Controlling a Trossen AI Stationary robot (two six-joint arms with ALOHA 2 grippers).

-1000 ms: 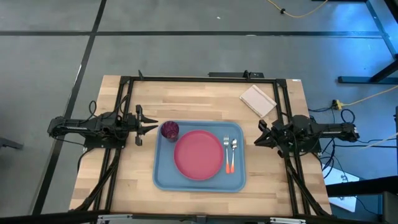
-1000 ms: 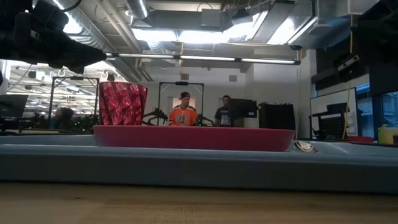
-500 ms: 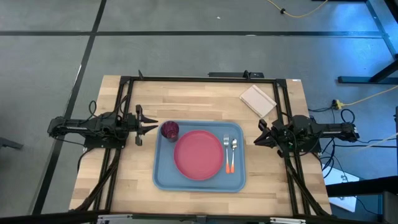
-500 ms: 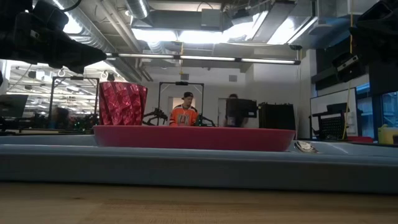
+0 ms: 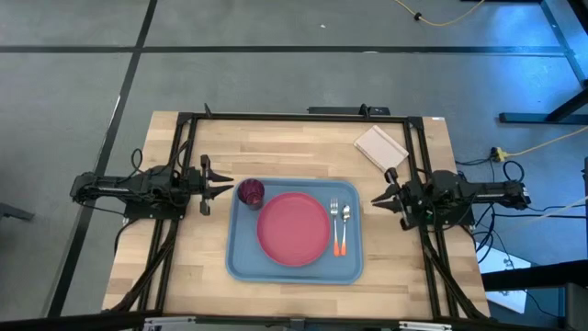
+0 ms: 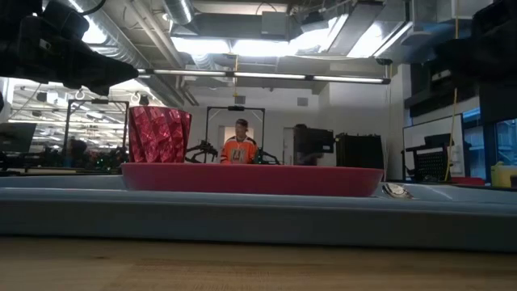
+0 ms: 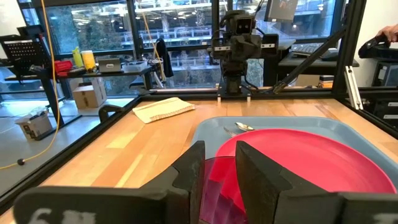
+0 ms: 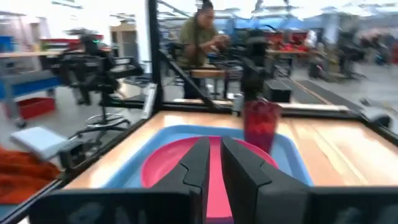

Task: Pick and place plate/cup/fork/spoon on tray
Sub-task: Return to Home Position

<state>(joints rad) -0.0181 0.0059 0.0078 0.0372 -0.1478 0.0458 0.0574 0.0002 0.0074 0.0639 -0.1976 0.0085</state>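
The light-blue tray lies in the middle of the table. On it rest the pink-red plate, the maroon cup upright in the far left corner, and the fork and spoon side by side to the right of the plate. My left gripper hovers at the tray's left rim just short of the cup, its fingers a small gap apart and empty. My right gripper is off the tray's right rim, shut and empty.
A pale beige pad lies at the far right of the table. A black frame runs around the table's edges. A person shows in the room behind the table. Bare wood lies in front of and behind the tray.
My right gripper has shifted a little toward the tray and toward the table's far edge. The left arm and all tableware have kept still.
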